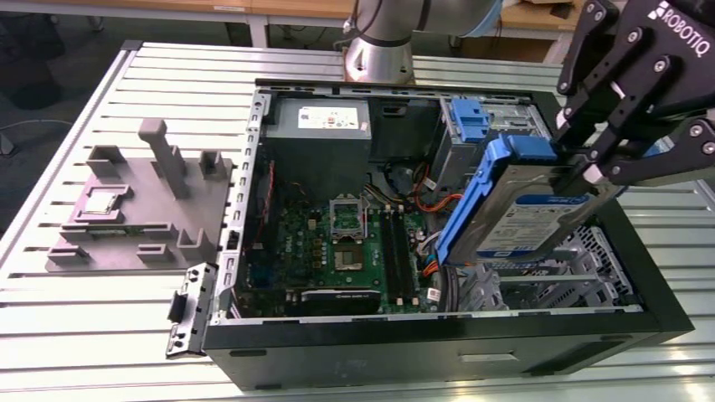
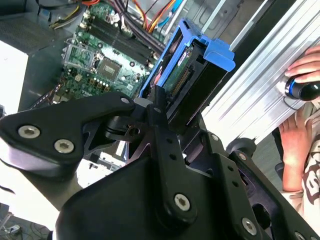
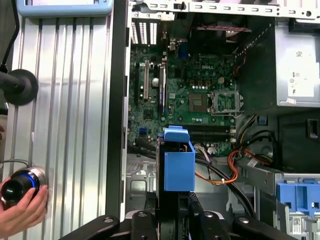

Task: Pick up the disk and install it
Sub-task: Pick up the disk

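**Disk held tilted over the open case**

We see the black two-finger gripper (image 1: 583,177) pinching the disk (image 1: 520,213), a flat silver-grey rectangular drive with blue plastic rails. Its fingers are pressed on the disk's two sides near the upper end. The disk hangs over the black open computer case (image 1: 447,345). Its long axis slants down, just above the grey metal drive cage (image 1: 537,289).
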Available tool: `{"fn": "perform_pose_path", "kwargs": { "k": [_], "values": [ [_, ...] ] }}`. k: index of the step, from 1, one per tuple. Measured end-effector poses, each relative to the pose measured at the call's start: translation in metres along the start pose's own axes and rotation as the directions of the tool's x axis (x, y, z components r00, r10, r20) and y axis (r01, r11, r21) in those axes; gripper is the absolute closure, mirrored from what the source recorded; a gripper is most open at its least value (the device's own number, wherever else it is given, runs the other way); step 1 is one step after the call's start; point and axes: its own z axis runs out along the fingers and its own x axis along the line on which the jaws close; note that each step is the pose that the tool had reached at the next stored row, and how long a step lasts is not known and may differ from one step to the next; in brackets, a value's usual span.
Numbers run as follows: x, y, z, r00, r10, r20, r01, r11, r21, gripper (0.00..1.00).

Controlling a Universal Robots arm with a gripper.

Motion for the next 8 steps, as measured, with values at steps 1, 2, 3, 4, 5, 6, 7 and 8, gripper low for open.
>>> {"fn": "perform_pose_path", "kwargs": {
  "k": [1, 2, 3, 4, 5, 6, 7, 8],
  "values": [
    [0.0000, -0.0029, -0.0002, 1.0000, 0.000, 0.0000, 0.000, 1.0000, -0.0001, 0.65],
    [0.0001, -0.0057, -0.0004, 1.0000, 0.000, -0.0001, 0.000, 1.0000, -0.0001, 0.65],
    [0.0001, -0.0082, -0.0005, 1.0000, 0.000, 0.0000, 0.000, 1.0000, -0.0001, 0.65],
    [0.0001, -0.0108, -0.0006, 1.0000, 0.000, 0.0000, 0.000, 1.0000, -0.0001, 0.65],
    [0.0001, -0.0129, -0.0007, 1.0000, 0.000, 0.0000, 0.000, 1.0000, -0.0001, 0.65],
    [0.0001, -0.0149, -0.0008, 1.0000, -0.001, 0.0000, 0.001, 1.0000, -0.0002, 0.65],
    [0.0001, -0.0168, -0.0008, 1.0000, -0.002, -0.0001, 0.002, 1.0000, -0.0001, 0.65],
    [0.0002, -0.0187, -0.0008, 1.0000, -0.003, -0.0001, 0.003, 1.0000, -0.0002, 0.65]
  ]
}}
